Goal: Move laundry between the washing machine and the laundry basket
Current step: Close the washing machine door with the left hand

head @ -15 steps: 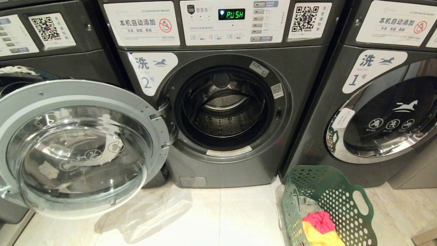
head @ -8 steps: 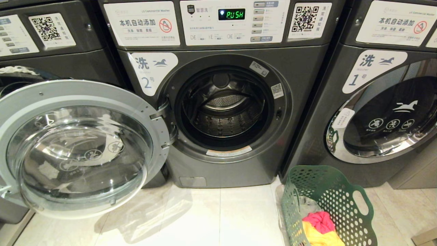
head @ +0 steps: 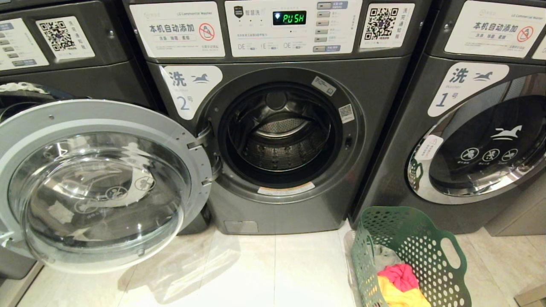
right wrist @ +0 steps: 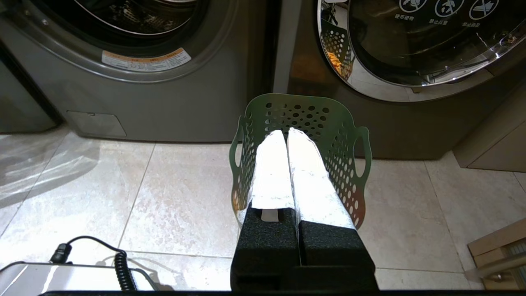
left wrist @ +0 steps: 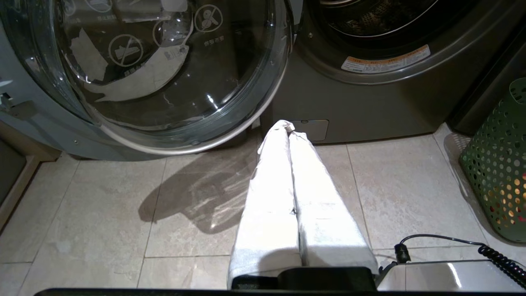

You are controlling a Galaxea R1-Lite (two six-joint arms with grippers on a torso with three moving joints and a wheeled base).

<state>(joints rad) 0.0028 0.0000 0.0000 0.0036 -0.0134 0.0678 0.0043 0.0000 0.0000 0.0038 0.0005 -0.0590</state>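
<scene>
Nothing has moved since earlier frames. Washing machine [head: 281, 140] door [head: 98, 183] open at 9 o'clock; laundry [head: 399, 283] in laundry basket [head: 431, 243] at 5 o'clock. Left claw [left wrist: 287, 125] and right claw [right wrist: 285, 132] pressed together, empty.

A dark grey machine labelled 1 [head: 465, 128] stood at the right of the head view, its chrome-rimmed door shut. Another like machine [head: 64, 51] filled the upper left corner. Pale floor tiles [head: 256, 273] ran across the bottom. A wooden edge [head: 531, 296] showed at the lower right corner
</scene>
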